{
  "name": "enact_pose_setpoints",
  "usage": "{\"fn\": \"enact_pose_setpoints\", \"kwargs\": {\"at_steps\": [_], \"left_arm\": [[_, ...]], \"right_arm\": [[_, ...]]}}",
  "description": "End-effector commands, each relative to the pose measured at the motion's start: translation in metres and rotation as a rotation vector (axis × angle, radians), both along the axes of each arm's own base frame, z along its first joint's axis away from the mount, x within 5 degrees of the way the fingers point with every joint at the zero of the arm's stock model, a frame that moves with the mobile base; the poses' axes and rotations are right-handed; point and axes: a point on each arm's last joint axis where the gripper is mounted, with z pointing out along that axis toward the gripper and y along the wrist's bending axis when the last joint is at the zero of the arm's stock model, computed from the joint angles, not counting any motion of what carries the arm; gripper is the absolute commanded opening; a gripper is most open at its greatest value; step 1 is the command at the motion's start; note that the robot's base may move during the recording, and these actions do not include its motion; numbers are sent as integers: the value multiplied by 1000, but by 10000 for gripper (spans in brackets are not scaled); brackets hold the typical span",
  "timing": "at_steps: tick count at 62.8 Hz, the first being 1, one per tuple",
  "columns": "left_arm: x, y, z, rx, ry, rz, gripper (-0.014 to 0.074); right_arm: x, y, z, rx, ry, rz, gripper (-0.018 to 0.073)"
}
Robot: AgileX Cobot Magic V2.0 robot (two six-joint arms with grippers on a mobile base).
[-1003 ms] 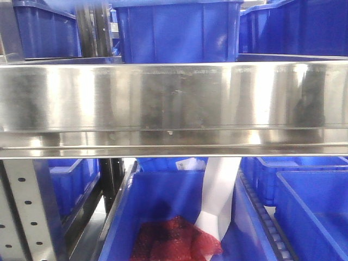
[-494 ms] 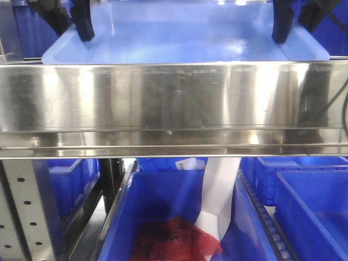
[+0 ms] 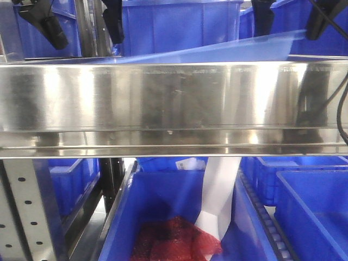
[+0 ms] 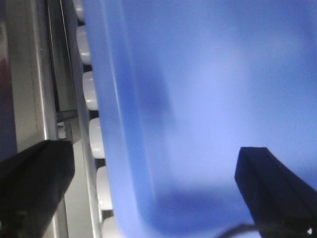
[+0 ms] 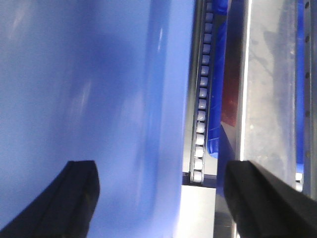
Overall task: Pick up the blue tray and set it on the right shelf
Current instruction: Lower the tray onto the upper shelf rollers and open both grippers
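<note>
The blue tray (image 3: 217, 53) lies just behind the right shelf's steel front lip (image 3: 174, 98), blurred and tilted with its right side higher. My left gripper (image 3: 81, 24) is open above the tray's left end, fingers spread apart. My right gripper (image 3: 291, 19) is open above its right end. In the left wrist view the tray (image 4: 208, 89) fills the frame and its rim runs between the wide jaws of my left gripper (image 4: 153, 193), beside white rollers (image 4: 91, 99). In the right wrist view the tray (image 5: 99, 99) edge lies between the open jaws of my right gripper (image 5: 163, 203), untouched.
Deep blue storage bins (image 3: 179, 27) stand behind the tray on the same level. Below the lip sit more blue bins (image 3: 310, 206), one holding red mesh (image 3: 174, 239) and a white sheet (image 3: 220, 196). A perforated grey upright (image 3: 27, 217) is at lower left. A roller track (image 5: 200, 99) runs beside the tray.
One second ago no tray or grippers showed. Half a second ago both grippers held the tray level above the lip. Now both have opened, and the tray has dropped lower, tilted.
</note>
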Motion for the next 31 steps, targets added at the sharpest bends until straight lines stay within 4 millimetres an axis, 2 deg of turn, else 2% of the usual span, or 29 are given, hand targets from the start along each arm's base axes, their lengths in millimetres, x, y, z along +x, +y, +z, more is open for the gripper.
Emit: {"fn": "enact_pose_setpoints", "kwargs": {"at_steps": [1, 8, 11, 15, 19, 24, 31], "left_arm": [[-18, 4, 46, -66, -125, -10, 578], [-32, 6, 66, -67, -179, -22, 576], [-42, 7, 78, -71, -217, -30, 569], [-56, 9, 92, -54, -271, -43, 533], [-70, 9, 101, -36, -312, -61, 470], [-93, 11, 113, -36, -366, -90, 356], [-127, 14, 115, -63, -398, -141, 162]], "right_arm": [[-15, -7, 43, 17, -145, 11, 618], [-33, -11, 64, 34, -198, 12, 526], [-44, -14, 73, 42, -221, 16, 457], [-59, -18, 82, 45, -260, 25, 316], [-77, -23, 90, 58, -302, 29, 203], [-102, -31, 90, 72, -347, 36, 56], [-139, -42, 86, 97, -428, 46, 55]]}}
